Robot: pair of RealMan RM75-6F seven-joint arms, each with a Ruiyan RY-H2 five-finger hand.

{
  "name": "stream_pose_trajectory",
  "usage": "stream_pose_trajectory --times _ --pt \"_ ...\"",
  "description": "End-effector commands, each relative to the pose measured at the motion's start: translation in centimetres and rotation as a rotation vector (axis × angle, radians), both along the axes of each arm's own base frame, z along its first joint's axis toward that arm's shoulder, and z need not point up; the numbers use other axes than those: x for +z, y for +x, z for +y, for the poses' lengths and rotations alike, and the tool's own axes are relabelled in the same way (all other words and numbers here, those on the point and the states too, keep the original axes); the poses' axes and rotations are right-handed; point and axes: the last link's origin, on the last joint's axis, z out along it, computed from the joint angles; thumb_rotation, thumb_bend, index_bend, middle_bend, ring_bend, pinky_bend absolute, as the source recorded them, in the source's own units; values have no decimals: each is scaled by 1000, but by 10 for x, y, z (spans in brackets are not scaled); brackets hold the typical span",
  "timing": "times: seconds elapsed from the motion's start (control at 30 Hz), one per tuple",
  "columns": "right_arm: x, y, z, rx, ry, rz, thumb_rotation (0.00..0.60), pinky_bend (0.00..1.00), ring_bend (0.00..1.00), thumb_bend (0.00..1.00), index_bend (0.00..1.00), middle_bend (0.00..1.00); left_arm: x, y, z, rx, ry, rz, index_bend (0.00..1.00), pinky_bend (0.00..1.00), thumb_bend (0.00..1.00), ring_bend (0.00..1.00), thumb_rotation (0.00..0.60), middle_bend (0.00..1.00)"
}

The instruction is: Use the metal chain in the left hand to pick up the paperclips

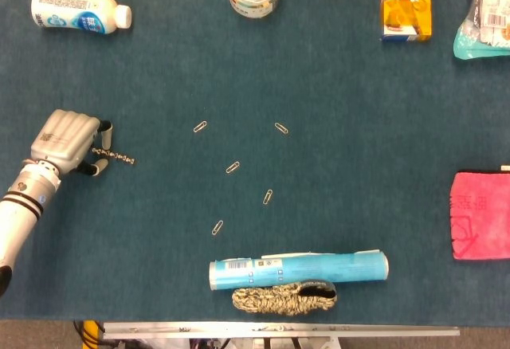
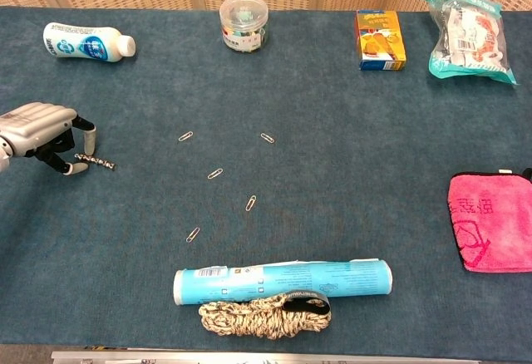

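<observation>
Holding the metal chain point(image 1: 113, 155) at its near end, the left hand point(image 1: 68, 142) sits at about nine o'clock on the blue cloth table point(image 1: 358, 126), fingers curled down and pinching one end while the rest of the short chain lies flat on the cloth, pointing toward three o'clock. The right hand shows in neither view.

The paperclips point(image 1: 232, 167) lie scattered near the table's middle, well apart from the chain and from one another: one at eleven o'clock of the cluster point(image 1: 200, 127), one at one o'clock point(image 1: 281, 128), one at four o'clock point(image 1: 268, 197), one at seven o'clock point(image 1: 217, 227), one near the middle.

Several things could go wrong, as I judge it. The pinch covers only a little of the chain, so a drag across the napped cloth could pull it free. The links are small and stiff-looking (whether they are magnetic cannot be told), and a sweep might simply push the thin wire clips along. A low pass toward six o'clock could also bump the cyan tube point(image 1: 299, 270) or the mottled rope bundle point(image 1: 284, 299) lying against it.

Materials: dull grey beaded metal for the chain, bright bent wire for the clips, a matte felt-like surface, glossy smooth tube, and coarse braided rope.
</observation>
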Motion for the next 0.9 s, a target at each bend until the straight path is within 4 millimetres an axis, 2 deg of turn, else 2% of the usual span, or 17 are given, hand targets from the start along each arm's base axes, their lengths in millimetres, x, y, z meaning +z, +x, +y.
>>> stream_pose_trajectory --times 0.03,0.9 --pt "0 0 0 0 0 0 600 481 140 0 266 264 0 0 1 -3 0 1 512 1000 270 1000 600 1000" --pt "0 -1 0 2 -3 -5 600 481 140 0 266 264 -2 3 3 -44 -17 47 522 1000 280 1000 600 1000"
